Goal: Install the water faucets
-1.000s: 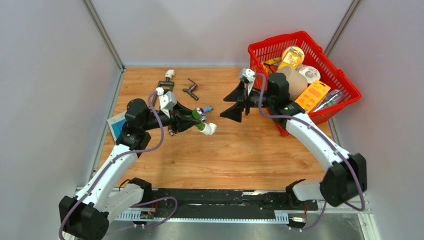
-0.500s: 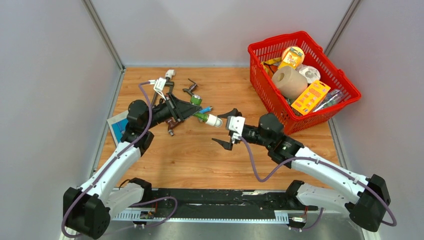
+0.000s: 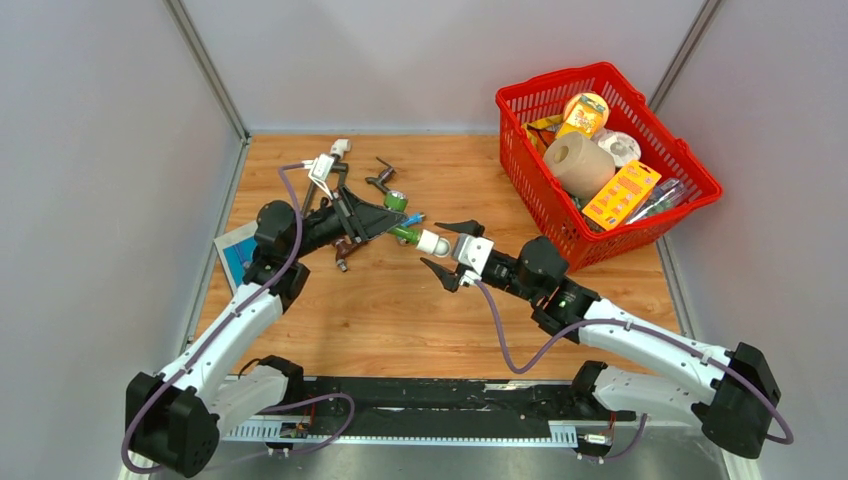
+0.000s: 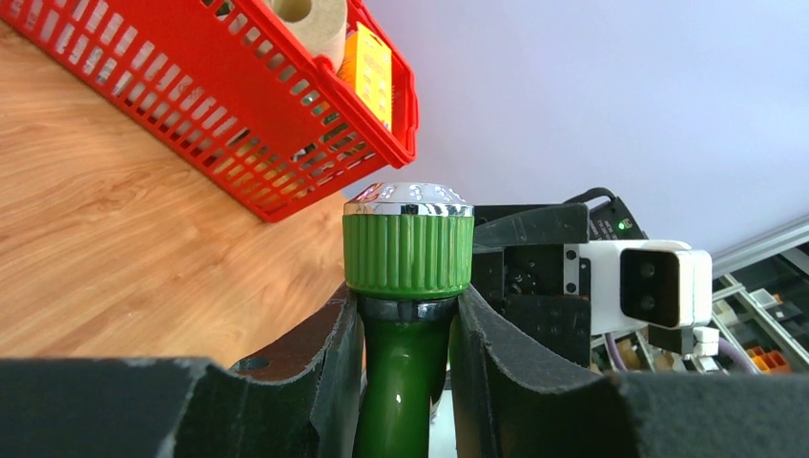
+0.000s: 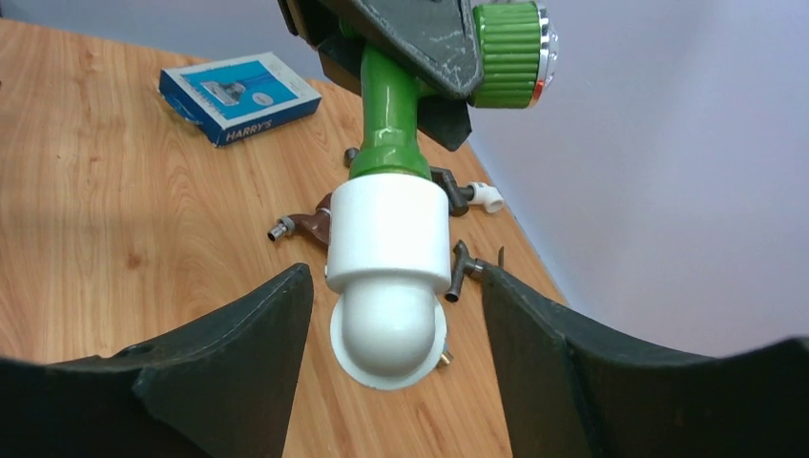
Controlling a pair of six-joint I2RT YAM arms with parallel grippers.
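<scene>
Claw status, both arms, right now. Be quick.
Left claw: closed, holding the green faucet by its stem.
Right claw: open, straddling the white elbow fitting on that faucet's end, not gripping it.

green faucet [image 5: 386,105], white elbow fitting [image 5: 388,248], red basket [image 4: 219,86], blue box [image 5: 238,95]

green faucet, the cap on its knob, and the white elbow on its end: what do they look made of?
The green faucet looks like glossy moulded plastic, possibly painted metal: smooth sheen, ribbed knob. The cap looks chrome-finished, mirror-bright and dimpled, maybe plated plastic. The white elbow is likely PVC plastic: opaque, uniform white, soft highlights.
</scene>
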